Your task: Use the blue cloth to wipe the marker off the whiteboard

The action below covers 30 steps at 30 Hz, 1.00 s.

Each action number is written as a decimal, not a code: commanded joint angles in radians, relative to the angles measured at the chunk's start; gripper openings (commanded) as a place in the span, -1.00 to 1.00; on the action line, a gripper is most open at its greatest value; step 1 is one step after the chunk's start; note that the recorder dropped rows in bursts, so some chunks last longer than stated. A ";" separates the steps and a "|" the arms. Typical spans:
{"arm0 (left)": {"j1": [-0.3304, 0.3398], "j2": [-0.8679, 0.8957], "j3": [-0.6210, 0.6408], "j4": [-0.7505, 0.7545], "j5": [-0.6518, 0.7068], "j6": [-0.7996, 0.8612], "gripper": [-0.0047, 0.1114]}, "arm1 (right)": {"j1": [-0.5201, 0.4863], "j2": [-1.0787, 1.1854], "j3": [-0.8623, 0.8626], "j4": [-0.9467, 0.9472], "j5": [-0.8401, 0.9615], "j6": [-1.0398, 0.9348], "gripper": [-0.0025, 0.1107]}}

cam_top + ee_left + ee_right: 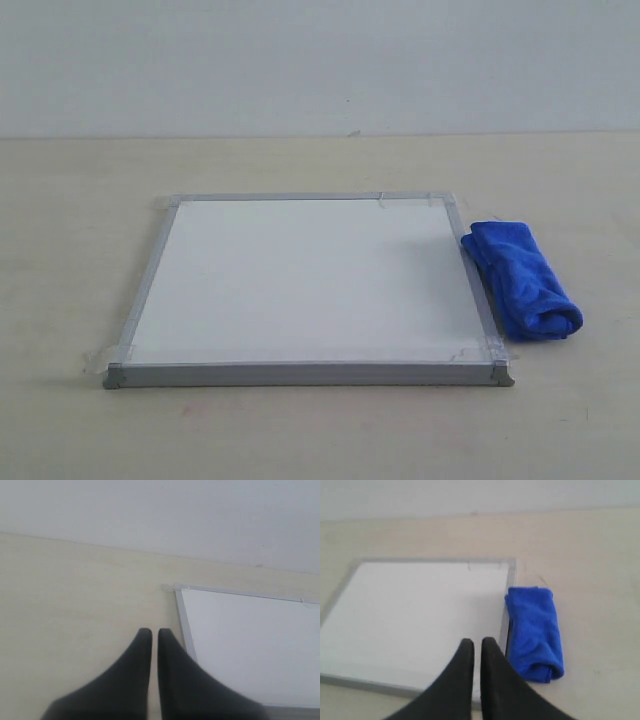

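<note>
Currently both tools are clenched on nothing. The left tool (pixel 154 631) hangs over the table (pixel 75 605) just beside the board's left edge. The right tool (pixel 477 642) hangs over the board (pixel 420 610), near its right edge. The cloth (pixel 535 630) lies on the table just beside that right edge, its long axis along it, ahead and to the right of the right tool. We judge the right arm the nearer. We find no marker on the board.

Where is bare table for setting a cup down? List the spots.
Left of the board; between board and wall; in front of the board. Crowded at right, where the cloth lies beside it.
</note>
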 commanded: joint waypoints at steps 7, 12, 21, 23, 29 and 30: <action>0.003 -0.003 0.004 0.001 0.001 0.006 -0.84 | -0.002 -0.403 0.230 -0.019 -0.299 -0.245 -0.96; 0.003 -0.003 0.004 0.001 0.001 0.006 -0.84 | -0.002 -0.485 0.483 -0.019 -0.522 -0.245 -0.96; 0.003 -0.003 0.004 0.001 0.001 0.006 -0.84 | -0.016 -0.571 0.586 -0.014 -0.505 -0.220 -0.96; 0.003 -0.003 0.004 0.001 0.001 0.006 -0.84 | -0.051 -0.571 0.586 -0.014 -0.468 -0.220 -0.96; 0.003 -0.003 0.004 0.001 0.001 0.006 -0.84 | -0.172 -0.571 0.586 -0.013 -0.341 -0.218 -0.96; 0.003 -0.003 0.004 0.001 0.001 0.006 -0.84 | -0.176 -0.571 0.586 -0.013 -0.324 -0.218 -0.96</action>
